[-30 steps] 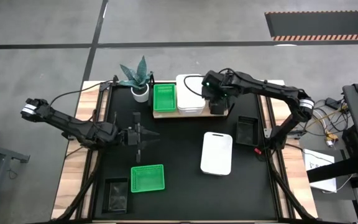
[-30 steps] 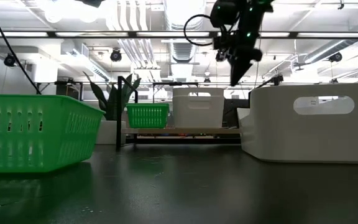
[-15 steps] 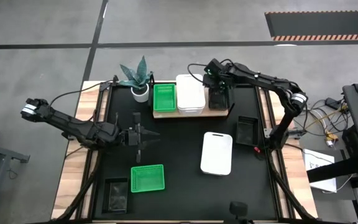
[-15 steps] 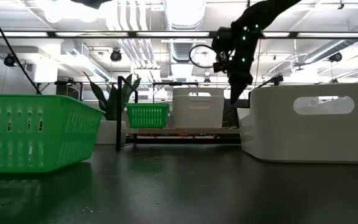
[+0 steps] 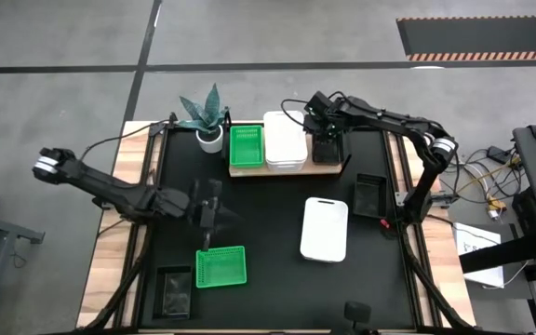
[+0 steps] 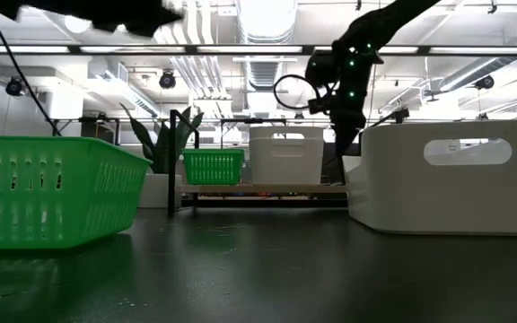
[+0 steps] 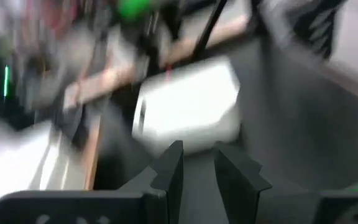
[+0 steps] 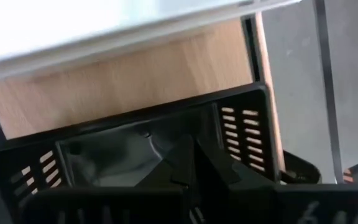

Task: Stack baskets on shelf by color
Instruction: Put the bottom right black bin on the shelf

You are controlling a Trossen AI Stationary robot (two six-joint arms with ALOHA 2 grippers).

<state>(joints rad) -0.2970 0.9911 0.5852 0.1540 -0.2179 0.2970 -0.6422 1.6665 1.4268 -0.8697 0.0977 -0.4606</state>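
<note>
Behind shelf (image 5: 249,170) L end: potted plant (image 5: 207,115), w/ green basket (image 5: 246,146) adjacent.

I work in an industrial lab or workshop: bare grey concrete floor (image 5: 63,37) with striped hazard matting (image 5: 482,37), exposed ceiling ducts (image 6: 258,27), strip lights, and loose cables (image 5: 491,186) right of my tabletop (image 5: 268,279).

Left wrist view: motion-blurred white basket (image 7: 188,106).

Bright, even overhead light; left wrist view smeared.
Ceiling lamps glaring in low view, soft sheen on table (image 6: 258,269), faint shadows, high and low views sharp.
</note>
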